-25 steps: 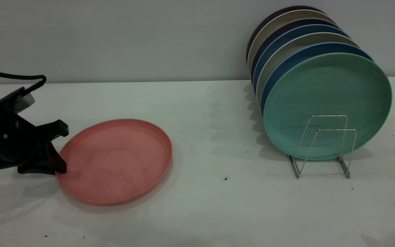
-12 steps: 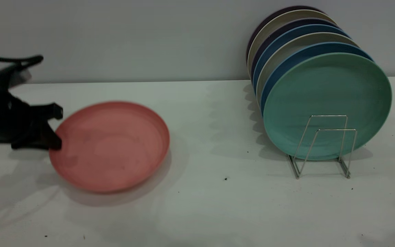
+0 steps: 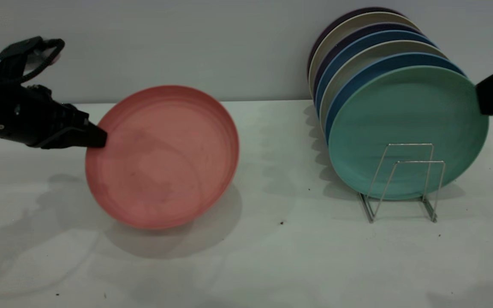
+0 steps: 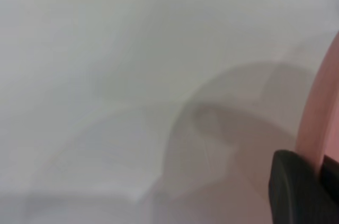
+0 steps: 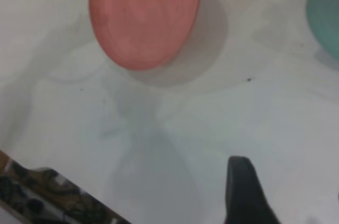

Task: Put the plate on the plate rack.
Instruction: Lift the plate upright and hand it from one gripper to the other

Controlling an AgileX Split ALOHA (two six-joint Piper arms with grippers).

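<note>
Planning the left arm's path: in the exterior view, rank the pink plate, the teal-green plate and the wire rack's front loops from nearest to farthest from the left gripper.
1. The pink plate, held at its left rim by the left gripper.
2. The teal-green plate, standing at the right.
3. The plate rack front loops, before that plate; nearly level with it, so too close to call.

Eight plates [image 3: 163,156], one rack [image 3: 402,182].
</note>
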